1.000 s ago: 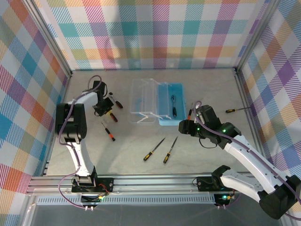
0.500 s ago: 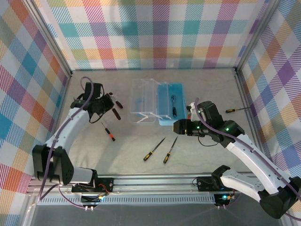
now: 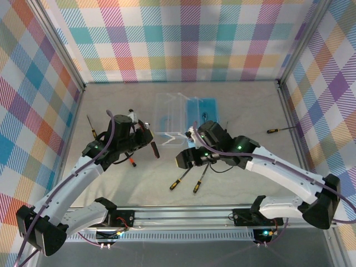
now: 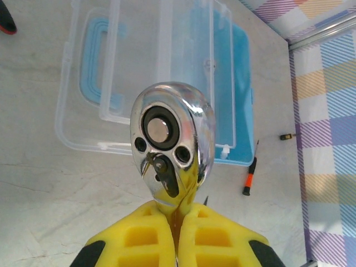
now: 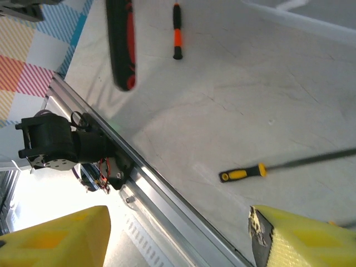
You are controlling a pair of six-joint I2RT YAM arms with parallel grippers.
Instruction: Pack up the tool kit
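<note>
1. Thin screwdriver (image 3: 90,127): laid alone at the far left of the table (image 3: 250,105); handle is yellow and black.
2. Left gripper (image 4: 178,228): yellow pads (image 4: 139,233) are pressed together on the neck of a chrome ratchet wrench (image 4: 172,139), whose round head is held up just left of the case. From above, this gripper (image 3: 143,135) is seen left of the case, with the wrench's dark handle (image 3: 155,149) pointing toward the near edge.
3. Black-orange screwdriver (image 3: 132,161): laid on the table under the left arm.
4. Tool case (image 3: 169,114): placed at the middle back of the table and opened flat, the clear lid to the left, the light-blue base (image 3: 210,104) to the right. One dark tool (image 3: 204,117) is seen inside the base.
5. Right gripper (image 3: 183,158): held above the table just near of the case; jaws are spread apart and nothing is held between them.
6. Two yellow-black screwdrivers (image 3: 174,185) (image 3: 196,188): laid side by side on the table by the right gripper.
7. Yellow-handled screwdriver (image 3: 273,130): laid at the far right, well apart from the case.
</note>
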